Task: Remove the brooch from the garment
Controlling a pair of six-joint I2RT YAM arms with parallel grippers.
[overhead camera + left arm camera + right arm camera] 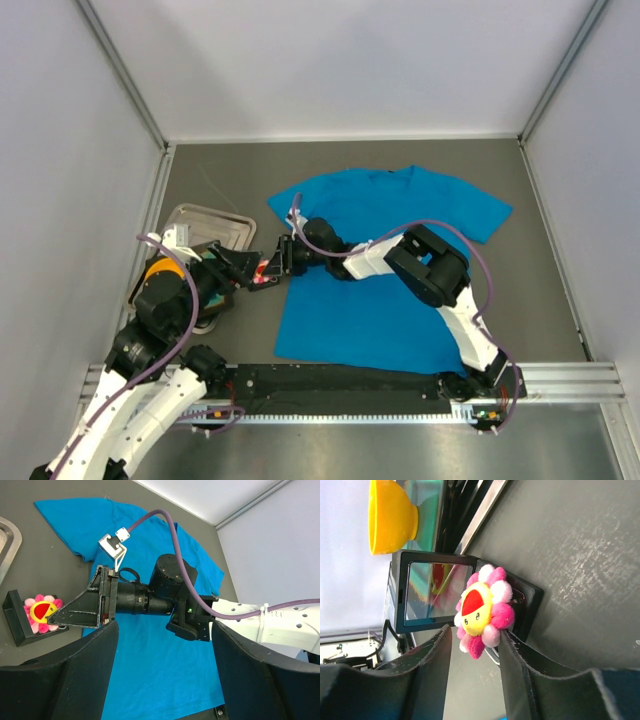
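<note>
The brooch (482, 611), a pink-petalled flower with a yellow centre, rests on a small black open box (530, 597) on the grey table, left of the blue garment (390, 290) and off its cloth. My right gripper (475, 632) reaches left across the garment (150, 670). Its fingers are narrowly open and straddle the lower petals. One finger touches a petal and a gap shows at the other. In the left wrist view the brooch (42, 611) lies just past the right fingertips (65, 617). My left gripper (164, 630) hovers wide open over the table left of the shirt, holding nothing.
A metal tray (200, 218) lies at the back left, by the left arm. An orange round object (158, 272) sits at the left near the wall rail. The right arm's links (430, 265) span the shirt. Enclosure walls surround the table.
</note>
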